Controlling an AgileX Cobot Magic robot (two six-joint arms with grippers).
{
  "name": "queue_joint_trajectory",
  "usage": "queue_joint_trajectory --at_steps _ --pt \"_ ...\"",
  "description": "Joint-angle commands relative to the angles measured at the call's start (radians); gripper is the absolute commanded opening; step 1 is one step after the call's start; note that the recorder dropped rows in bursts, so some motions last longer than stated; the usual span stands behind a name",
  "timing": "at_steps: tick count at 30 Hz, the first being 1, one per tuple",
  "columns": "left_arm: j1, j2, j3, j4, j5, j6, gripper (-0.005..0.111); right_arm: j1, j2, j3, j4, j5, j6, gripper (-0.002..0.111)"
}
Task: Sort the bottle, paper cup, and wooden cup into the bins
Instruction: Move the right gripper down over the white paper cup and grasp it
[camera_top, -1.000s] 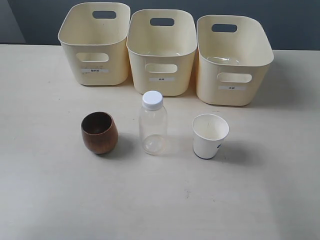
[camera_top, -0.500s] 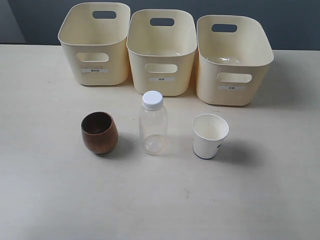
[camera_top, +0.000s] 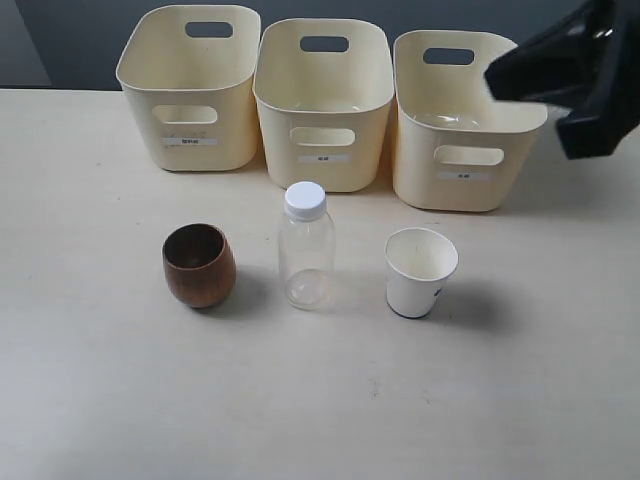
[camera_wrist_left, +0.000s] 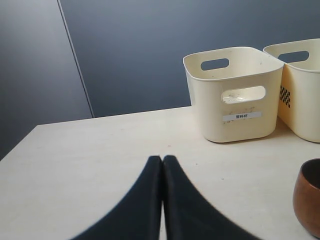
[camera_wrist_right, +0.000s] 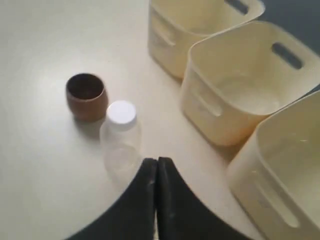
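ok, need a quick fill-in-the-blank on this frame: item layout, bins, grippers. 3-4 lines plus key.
1. The bottle stands between the wooden cup and the ____.
2. Behind them stand ____ cream bins in a row.
3. The bottle's screw cap is ____ in colour.
4. The left gripper and the right gripper both have their fingers ____.

Missing words: paper cup; three; white; shut

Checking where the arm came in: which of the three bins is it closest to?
The rightmost bin in the exterior view: the right claw hangs at its far right corner, while the other two bins stand clear of it.
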Motion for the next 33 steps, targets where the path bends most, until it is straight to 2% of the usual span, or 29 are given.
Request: queue_joint_trajectory --at_steps 1,4,7,12,19,25,28,31,32,33 --pt "0.000 -0.005 0.002 0.000 -0.007 -0.002 0.000 0.094 0.137 -0.008 -0.068 0.044 0.024 -0.001" --pt "0.000 -0.005 0.002 0.000 -0.007 -0.002 0.000 0.169 0.216 -0.008 -0.122 -0.015 0.110 -0.001" --pt "0.000 -0.005 0.002 0.000 -0.007 -0.002 0.000 0.251 0.275 -0.008 -0.324 -0.068 0.214 -0.001" --pt "0.000 -0.005 0.002 0.000 -0.007 -0.002 0.000 0.295 0.290 -0.008 -0.518 -0.058 0.356 -0.001" --pt "0.000 -0.005 0.002 0.000 -0.007 -0.002 0.000 0.296 0.290 -0.008 -0.512 0.021 0.363 -0.001" --pt "0.000 -0.005 0.002 0.000 -0.007 -0.002 0.000 0.296 0.292 -0.008 -0.477 0.017 0.361 -0.001" --pt "0.000 -0.005 0.002 0.000 -0.007 -0.002 0.000 0.296 0.307 -0.008 -0.470 0.017 0.361 0.011" --pt "0.000 -0.005 0.002 0.000 -0.007 -0.002 0.000 0.296 0.329 -0.008 -0.471 -0.006 0.364 0.036" --pt "0.000 -0.005 0.002 0.000 -0.007 -0.002 0.000 0.296 0.338 -0.008 -0.467 -0.013 0.370 0.049" --pt "0.000 -0.005 0.002 0.000 -0.007 -0.002 0.000 0.296 0.343 -0.008 -0.459 -0.023 0.370 0.057"
